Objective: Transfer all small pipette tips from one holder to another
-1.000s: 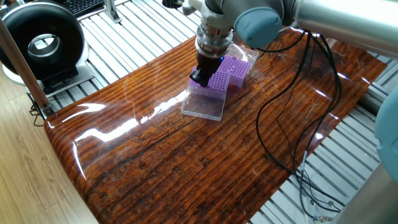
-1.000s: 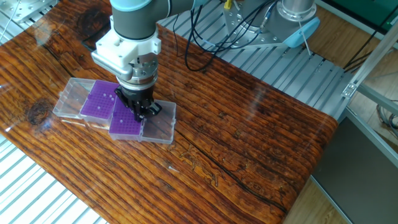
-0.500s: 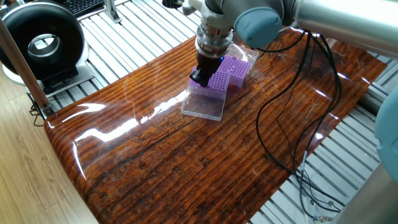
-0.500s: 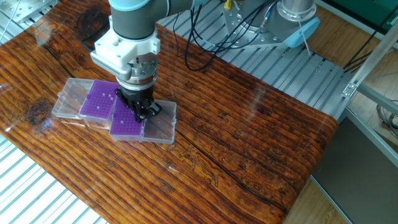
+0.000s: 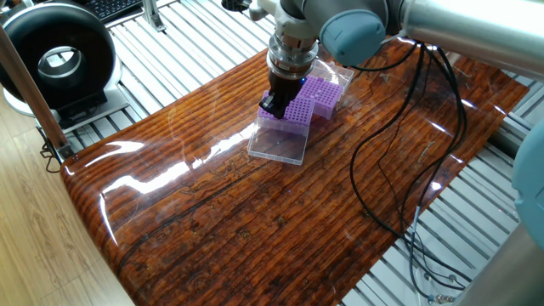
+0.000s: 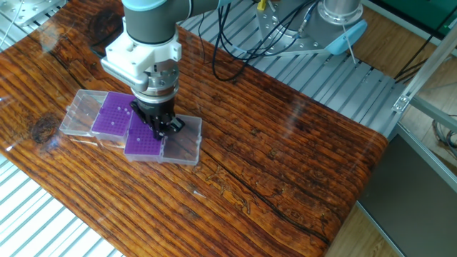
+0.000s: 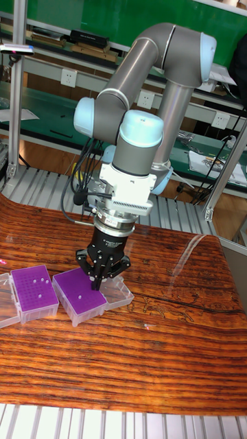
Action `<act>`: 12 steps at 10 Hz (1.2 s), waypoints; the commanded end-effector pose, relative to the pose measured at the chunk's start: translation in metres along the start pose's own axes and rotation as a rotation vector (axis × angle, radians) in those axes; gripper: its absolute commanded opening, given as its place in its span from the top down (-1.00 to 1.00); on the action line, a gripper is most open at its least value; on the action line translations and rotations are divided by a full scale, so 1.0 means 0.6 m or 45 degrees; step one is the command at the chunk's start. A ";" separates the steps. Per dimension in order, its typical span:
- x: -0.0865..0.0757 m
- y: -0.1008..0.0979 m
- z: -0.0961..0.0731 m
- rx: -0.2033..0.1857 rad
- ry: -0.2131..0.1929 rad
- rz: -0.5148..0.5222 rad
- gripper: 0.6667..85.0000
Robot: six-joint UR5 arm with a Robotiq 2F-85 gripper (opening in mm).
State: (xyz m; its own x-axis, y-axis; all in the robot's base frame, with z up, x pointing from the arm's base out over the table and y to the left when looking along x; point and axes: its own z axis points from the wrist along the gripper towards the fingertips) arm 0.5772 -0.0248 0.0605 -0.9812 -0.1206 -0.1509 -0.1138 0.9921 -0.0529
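Two purple holders sit side by side in clear boxes on the wooden table: the left holder point(image 6: 110, 114) point(image 7: 33, 292) and the right holder point(image 6: 142, 140) point(image 7: 79, 295) point(image 5: 298, 106). A few white small pipette tips point(image 7: 41, 279) dot both grids. My gripper point(image 6: 158, 128) point(image 7: 94, 278) point(image 5: 274, 107) points straight down over the right holder's right edge, just above its grid. Its fingers meet at the tips and look shut. Whether a tip sits between them is too small to see.
Open clear lids point(image 6: 185, 140) point(image 5: 280, 144) lie flat beside the boxes. Black cables point(image 5: 399, 170) trail across the table's right side. A black round device point(image 5: 56, 56) stands beyond the left edge, with metal slats around the table.
The arm's wrist has stayed in place over the holders. The gripper tips stay over the right holder, and the fingers look the same.
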 end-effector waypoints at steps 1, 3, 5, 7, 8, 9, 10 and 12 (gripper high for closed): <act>-0.009 -0.027 -0.007 0.078 -0.013 -0.038 0.98; -0.009 -0.023 -0.007 0.065 -0.013 -0.024 0.98; -0.010 -0.005 -0.005 0.007 -0.019 0.005 0.98; -0.010 -0.004 -0.008 0.002 -0.013 0.005 0.98; -0.009 -0.008 -0.009 0.012 -0.010 -0.002 0.98; -0.009 -0.012 -0.011 0.015 -0.006 -0.008 0.98; -0.009 -0.015 -0.013 0.017 -0.002 -0.016 0.98; -0.004 -0.023 -0.016 0.036 0.016 -0.010 0.98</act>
State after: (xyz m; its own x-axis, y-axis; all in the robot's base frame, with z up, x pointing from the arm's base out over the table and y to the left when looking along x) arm 0.5810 -0.0341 0.0677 -0.9797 -0.1362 -0.1471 -0.1254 0.9888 -0.0808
